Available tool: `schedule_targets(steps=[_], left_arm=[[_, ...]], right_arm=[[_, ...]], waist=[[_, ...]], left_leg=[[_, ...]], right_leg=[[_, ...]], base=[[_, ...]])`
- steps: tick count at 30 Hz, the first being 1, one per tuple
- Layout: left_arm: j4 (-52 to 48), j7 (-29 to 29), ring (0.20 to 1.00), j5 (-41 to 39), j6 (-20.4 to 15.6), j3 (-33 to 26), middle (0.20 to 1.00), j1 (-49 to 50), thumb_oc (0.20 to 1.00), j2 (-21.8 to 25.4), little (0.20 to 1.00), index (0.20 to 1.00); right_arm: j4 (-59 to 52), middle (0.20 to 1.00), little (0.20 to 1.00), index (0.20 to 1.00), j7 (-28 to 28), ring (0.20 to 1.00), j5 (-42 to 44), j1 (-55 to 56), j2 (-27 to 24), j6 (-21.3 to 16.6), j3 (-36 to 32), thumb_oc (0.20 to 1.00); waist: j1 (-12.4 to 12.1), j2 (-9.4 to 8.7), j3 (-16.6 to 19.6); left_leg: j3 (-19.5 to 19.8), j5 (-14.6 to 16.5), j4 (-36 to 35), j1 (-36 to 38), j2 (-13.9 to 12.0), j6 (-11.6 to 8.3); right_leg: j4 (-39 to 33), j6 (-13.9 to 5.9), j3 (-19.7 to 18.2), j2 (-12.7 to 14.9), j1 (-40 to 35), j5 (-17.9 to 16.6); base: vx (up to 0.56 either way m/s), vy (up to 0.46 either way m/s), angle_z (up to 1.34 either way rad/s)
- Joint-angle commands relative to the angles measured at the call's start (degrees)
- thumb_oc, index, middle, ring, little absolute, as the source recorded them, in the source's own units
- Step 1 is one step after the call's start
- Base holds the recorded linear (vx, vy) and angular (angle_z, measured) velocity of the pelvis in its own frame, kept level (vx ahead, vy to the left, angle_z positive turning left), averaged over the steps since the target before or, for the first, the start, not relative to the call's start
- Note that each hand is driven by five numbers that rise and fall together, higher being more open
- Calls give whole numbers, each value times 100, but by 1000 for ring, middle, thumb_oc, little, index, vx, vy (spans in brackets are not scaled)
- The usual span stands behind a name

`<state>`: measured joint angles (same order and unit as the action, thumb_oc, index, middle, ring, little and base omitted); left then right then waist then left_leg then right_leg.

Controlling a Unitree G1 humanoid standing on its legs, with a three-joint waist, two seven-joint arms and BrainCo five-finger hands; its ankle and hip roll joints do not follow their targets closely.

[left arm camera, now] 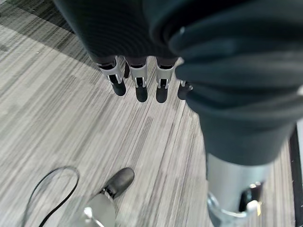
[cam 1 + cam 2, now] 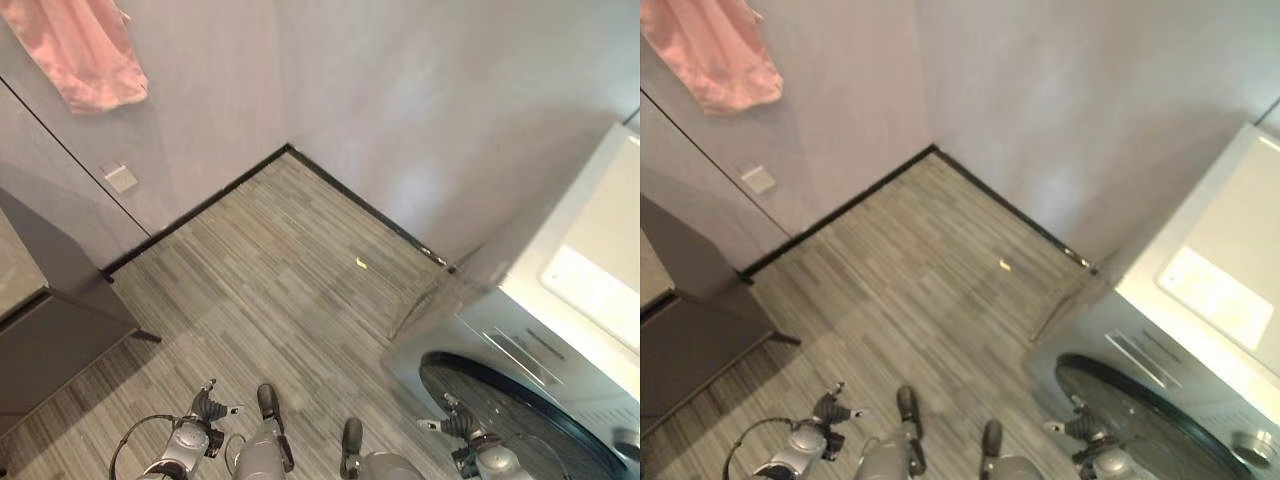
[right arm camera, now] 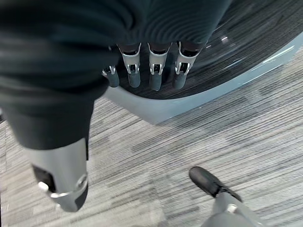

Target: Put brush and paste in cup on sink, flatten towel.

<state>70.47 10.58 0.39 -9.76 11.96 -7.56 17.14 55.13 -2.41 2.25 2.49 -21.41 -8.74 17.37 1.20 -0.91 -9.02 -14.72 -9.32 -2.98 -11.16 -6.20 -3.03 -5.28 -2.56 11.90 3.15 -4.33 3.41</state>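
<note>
The pink cloth towel (image 2: pixel 88 52) hangs bunched against the grey wall at the far left, and it looks like the one to be flattened. A dark grey cabinet with a pale stone top (image 2: pixel 40 320) stands at the near left below it, possibly the sink counter, though no basin, cup, brush or paste can be made out. Across the striped grey plank floor (image 2: pixel 290 270), at the near right, sits a white front-loading washing machine with a dark round glass door (image 2: pixel 560 330).

The robot's left hand (image 1: pixel 137 82) hangs over the bare floor with its fingers straight and relaxed, holding nothing. The right hand (image 3: pixel 151 71) hangs the same way, slack and empty, just in front of the washer's door.

Judged from this, no step of the task is yet in hand and the robot faces a room corner. The next move calls for turning left toward the cabinet and towel, to bring the brush, paste and cup into sight before either arm is raised
</note>
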Motion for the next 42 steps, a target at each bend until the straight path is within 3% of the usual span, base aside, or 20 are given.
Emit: schedule_targets(steps=[1, 2, 3, 4, 6, 7, 8, 9, 11, 12, 14, 16, 19, 23, 25, 28, 32, 36, 40, 42], left_arm=[[-80, 66, 1000, -50, -90, -142, 1000, 31, 1000, 185, 1000, 1000], [-84, 70, 1000, -38, -86, -140, 1000, 28, 1000, 214, 1000, 1000], [-88, 56, 1000, -51, -79, -136, 1000, 41, 1000, 244, 1000, 1000], [-88, 55, 1000, -51, -79, -136, 1000, 40, 1000, 243, 1000, 1000], [-202, 102, 1000, -171, -69, -132, 1000, -28, 1000, 291, 1000, 1000], [-233, 89, 1000, -169, -63, -120, 1000, -39, 1000, 276, 1000, 1000], [-301, 95, 1000, -166, -73, -58, 1000, -71, 1000, 269, 1000, 1000], [-328, 94, 1000, -186, -76, -45, 1000, -108, 1000, 253, 1000, 1000], [-292, 152, 1000, -267, -79, -108, 1000, -128, 1000, 298, 1000, 1000], [-288, 174, 1000, -320, -82, -129, 1000, -130, 1000, 262, 1000, 1000], [-159, 172, 1000, -384, -102, -153, 1000, -172, 1000, 210, 1000, 1000], [-46, 164, 1000, -432, -112, -187, 1000, -273, 1000, 169, 1000, 1000], [75, 163, 1000, -495, -118, -227, 1000, -237, 1000, 76, 1000, 1000], [81, 129, 1000, -681, -92, -327, 1000, -25, 1000, -16, 1000, 1000], [76, 121, 1000, -706, -77, -338, 1000, 8, 1000, -47, 1000, 1000], [60, 96, 1000, -762, -73, -349, 1000, 14, 1000, -16, 1000, 1000], [-48, 182, 1000, -961, -98, -410, 1000, -13, 1000, -12, 1000, 1000], [-138, 213, 1000, -930, -163, -367, 1000, -14, 1000, 12, 1000, 1000], [-184, 290, 1000, -931, -213, -362, 1000, -46, 1000, 2, 1000, 1000], [-136, 269, 1000, -885, -207, -356, 1000, -37, 1000, 5, 1000, 1000]], right_arm=[[-254, 1000, 1000, 1000, -40, 1000, -205, 196, 25, -97, -7, 1000], [-274, 1000, 1000, 1000, -32, 1000, -173, 183, 92, -99, -23, 1000], [-314, 1000, 1000, 1000, -6, 1000, -169, 200, 169, -93, 1, 1000], [-313, 1000, 1000, 1000, -6, 1000, -169, 199, 168, -93, 0, 1000], [-460, 1000, 1000, 1000, 19, 1000, -188, 163, 247, -66, 129, 1000], [-429, 1000, 1000, 1000, 18, 1000, -215, 163, 243, -53, 164, 1000], [-469, 1000, 1000, 1000, 41, 1000, -189, 168, 240, -88, 206, 1000], [-453, 1000, 1000, 1000, 60, 1000, -153, 186, 282, -85, 203, 1000], [-488, 1000, 1000, 1000, 33, 1000, -136, 243, 352, -95, 218, 1000], [-506, 1000, 1000, 1000, 17, 1000, -123, 269, 345, -109, 213, 1000], [-372, 1000, 1000, 1000, -6, 1000, -93, 283, 389, -119, 218, 1000], [-247, 1000, 1000, 1000, -35, 1000, -128, 291, 418, -97, 192, 1000], [-343, 1000, 1000, 1000, -8, 1000, -256, 364, 418, -66, 252, 1000], [-265, 1000, 1000, 1000, 107, 1000, -308, 432, 341, -44, 336, 1000], [-267, 1000, 1000, 1000, 103, 1000, -274, 433, 300, -46, 318, 1000], [-333, 1000, 1000, 1000, 96, 1000, -146, 355, 89, -82, 256, 1000], [-385, 1000, 1000, 1000, 54, 1000, 225, 296, -40, -122, 77, 1000], [-178, 1000, 1000, 1000, 9, 1000, 385, 309, -46, -139, -77, 1000], [26, 1000, 1000, 1000, -37, 1000, 139, 281, 33, -173, 96, 1000], [208, 1000, 1000, 1000, -36, 1000, 79, 254, 61, -155, 115, 1000]], waist=[[-145, -274, 416], [-142, -362, 400], [-147, -416, 404], [-158, -403, 419], [-73, -307, 261], [-55, -245, 208], [110, -200, 178], [211, -195, 154], [201, -189, 163], [231, -208, 182], [505, -291, 117], [617, -378, 132], [695, -467, 211], [649, -503, 513], [661, -480, 524], [602, -546, 477], [456, -662, 269], [341, -588, 255], [130, -301, 245], [116, -297, 285]], left_leg=[[349, 27, 336, -423, 194, 3], [280, 153, 519, -384, 305, 94], [260, 398, 633, -260, 484, 314], [254, 394, 635, -279, 465, 311], [400, 595, 535, 158, 601, 566], [507, 683, 529, 285, 626, 633], [706, 689, 435, 467, 665, 625], [861, 705, 311, 681, 717, 620], [845, 792, 207, 949, 668, 551], [942, 833, 171, 1026, 705, 522], [1282, 967, 87, 1402, 839, 462], [1509, 1134, 55, 1617, 856, 399], [1675, 1338, 127, 1834, 850, 331], [1978, 1502, 613, 2121, 717, 196], [1966, 1447, 834, 2057, 677, 129], [1876, 882, 2257, 1404, 530, -138], [1380, 655, 3394, 628, 457, -102], [944, 1087, 2014, 63, 542, 58], [677, 4, -202, -411, 19, -186], [557, -1, -202, -570, -59, -216]], right_leg=[[1107, -512, -692, 462, -222, 174], [1450, -581, -776, 598, -160, -90], [2466, -624, -980, 814, 202, -867], [2458, -620, -990, 798, 223, -882], [3790, -518, -1101, 783, 825, -1691], [4102, -494, -1191, 658, 1008, -1571], [4236, -438, -1561, 104, 1339, -1214], [4100, -395, -1628, -76, 1569, -998], [3342, -352, -1026, 245, 1716, -778], [2915, -371, -1002, 182, 1869, -740], [1692, -472, -1504, -189, 2015, -866], [876, -617, -1725, -128, 2189, -1083], [677, -713, -1570, -87, 2139, -1198], [1254, -459, -1509, -308, 1840, -958], [1267, -416, -1433, -311, 1772, -915], [1216, -219, -1312, -331, 1414, -740], [1148, -32, -1220, -248, 1091, -555], [843, -176, -1217, -137, 710, -385], [641, -236, -1209, -148, 111, -25], [639, -273, -1206, -70, -37, 56]], base=[[275, 161, -30], [317, 276, -2], [312, 274, 18], [304, 293, 12], [341, 305, 27], [408, 247, 55], [363, 128, 57], [415, 125, 83], [381, 68, 82], [373, -17, 42], [485, -58, 42], [482, -70, 62], [389, -90, 70], [501, -194, 72], [221, -83, 13], [230, -143, 24], [201, -136, 10], [299, 35, 19], [421, 181, 8], [385, 189, 4]])
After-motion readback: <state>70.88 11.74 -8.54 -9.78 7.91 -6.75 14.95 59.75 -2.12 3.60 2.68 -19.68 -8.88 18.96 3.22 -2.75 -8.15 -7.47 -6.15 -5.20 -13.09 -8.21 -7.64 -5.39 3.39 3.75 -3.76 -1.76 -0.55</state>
